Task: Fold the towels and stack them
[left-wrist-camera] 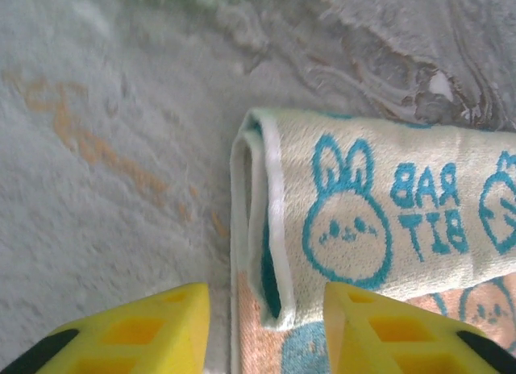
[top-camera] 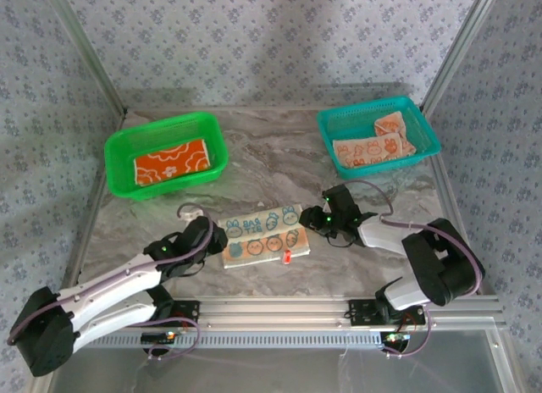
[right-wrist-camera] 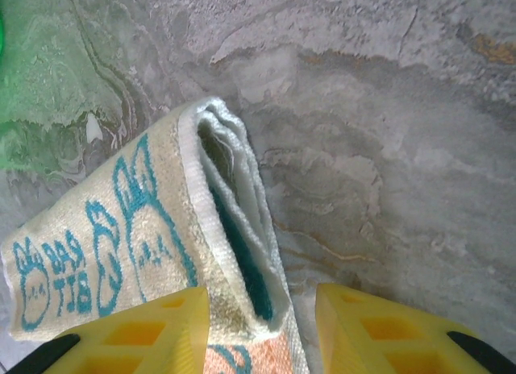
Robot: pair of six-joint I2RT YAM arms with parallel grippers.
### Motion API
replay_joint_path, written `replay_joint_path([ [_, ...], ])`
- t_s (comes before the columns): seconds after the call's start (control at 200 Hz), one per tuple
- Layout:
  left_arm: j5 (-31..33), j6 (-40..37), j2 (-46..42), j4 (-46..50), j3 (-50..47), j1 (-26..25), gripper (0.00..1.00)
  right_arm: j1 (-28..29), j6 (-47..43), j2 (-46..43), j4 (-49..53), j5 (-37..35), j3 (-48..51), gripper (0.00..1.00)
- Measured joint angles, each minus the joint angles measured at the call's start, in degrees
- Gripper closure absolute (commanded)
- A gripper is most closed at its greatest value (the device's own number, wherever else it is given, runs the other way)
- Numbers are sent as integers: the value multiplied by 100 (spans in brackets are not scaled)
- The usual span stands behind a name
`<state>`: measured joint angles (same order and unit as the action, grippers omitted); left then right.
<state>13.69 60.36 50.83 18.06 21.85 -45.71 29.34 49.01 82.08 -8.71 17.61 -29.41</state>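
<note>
1. The left gripper (left-wrist-camera: 262, 300) is seen with its yellow fingers (left-wrist-camera: 121, 334) spread apart and nothing pinched. It is set low at the left end of the folded bunny towel (top-camera: 261, 236), whose rolled edge lies partly in the gap.
2. The right gripper (right-wrist-camera: 262, 297) is likewise parted, at the towel's right end. The layered fold lies between its fingers without being clamped.
3. The bunny towel is laid on the marble table (top-camera: 271, 156) between the two grippers, toward the near edge. It is folded into a long strip, with a pale band of blue bunnies and lettering uppermost and a peach band along the near side.
4. The cloth is judged light, soft and limp, neither fragile nor slippery, though its loose layers may slide or spring apart. It is best taken at the folded ends, with all layers pinched together and both ends lifted at once so that sagging in the middle is limited.
5. Farther back, an orange flowered towel (top-camera: 171, 163) is held in a green basket (top-camera: 161, 124) at the left, and peach printed towels (top-camera: 377, 143) in a teal basket (top-camera: 364, 107) at the right.
</note>
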Motion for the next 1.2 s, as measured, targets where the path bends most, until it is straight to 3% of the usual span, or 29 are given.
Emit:
replay_joint_path([
  [0.2, -520, 1252, 299, 74, 131, 175, 61, -2, -179, -221, 286, 26, -94, 59],
  [0.43, -706, 2247, 334, 210, 212, 337, 62, -2, -310, -236, 389, 87, -131, 59],
  [0.82, -1012, 3235, 780, 162, 212, 461, 61, -2, -367, -195, 382, 201, -168, 60],
  [1.204, -1248, 3534, 885, 146, 363, 603, 65, -2, -365, -168, 380, 240, -168, 60],
])
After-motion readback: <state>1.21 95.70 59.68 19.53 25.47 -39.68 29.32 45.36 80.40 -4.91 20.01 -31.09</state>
